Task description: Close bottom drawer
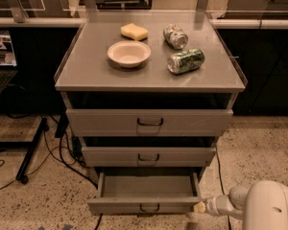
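the bottom drawer is at 6 o'clock in the view, the lowest of three, and it stands pulled far out, so its inside shows and looks empty. its front panel has the long axis from 9 to 3 o'clock, with the small dark handle in the middle. the gripper is low at the 3 o'clock end of this panel, just beside it or maybe touching it, i cannot say which. whether the gripper is open or closed, i also cannot tell. so the handle lies at 9 o'clock from the gripper, and i judge that the closing push must go toward 12 o'clock, into the cabinet. above, the middle drawer and the top drawer stand a little out. on the cabinet top are a bowl, a sponge and two cans.
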`<control>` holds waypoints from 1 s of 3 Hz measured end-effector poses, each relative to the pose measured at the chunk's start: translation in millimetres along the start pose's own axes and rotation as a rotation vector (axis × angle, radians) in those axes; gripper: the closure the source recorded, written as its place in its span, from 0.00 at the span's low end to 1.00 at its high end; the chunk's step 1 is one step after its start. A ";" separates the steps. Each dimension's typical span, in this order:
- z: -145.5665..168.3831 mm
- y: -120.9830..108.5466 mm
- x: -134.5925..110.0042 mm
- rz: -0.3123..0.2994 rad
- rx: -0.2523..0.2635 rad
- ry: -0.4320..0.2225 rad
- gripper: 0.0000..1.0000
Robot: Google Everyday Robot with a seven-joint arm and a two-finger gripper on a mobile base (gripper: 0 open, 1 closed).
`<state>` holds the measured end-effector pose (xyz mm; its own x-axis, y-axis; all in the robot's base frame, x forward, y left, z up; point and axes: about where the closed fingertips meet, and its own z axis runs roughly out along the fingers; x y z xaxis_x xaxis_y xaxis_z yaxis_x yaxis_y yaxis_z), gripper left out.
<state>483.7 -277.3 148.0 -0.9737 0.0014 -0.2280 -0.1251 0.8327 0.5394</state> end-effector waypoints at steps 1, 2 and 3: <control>6.2 6.1 -25.3 -0.034 -0.007 0.002 1.00; 10.5 13.7 -47.0 -0.078 -0.024 0.028 1.00; 10.6 13.8 -47.0 -0.078 -0.024 0.028 1.00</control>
<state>529.7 -260.1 157.6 -0.9657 -0.0791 -0.2475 -0.2053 0.8159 0.5405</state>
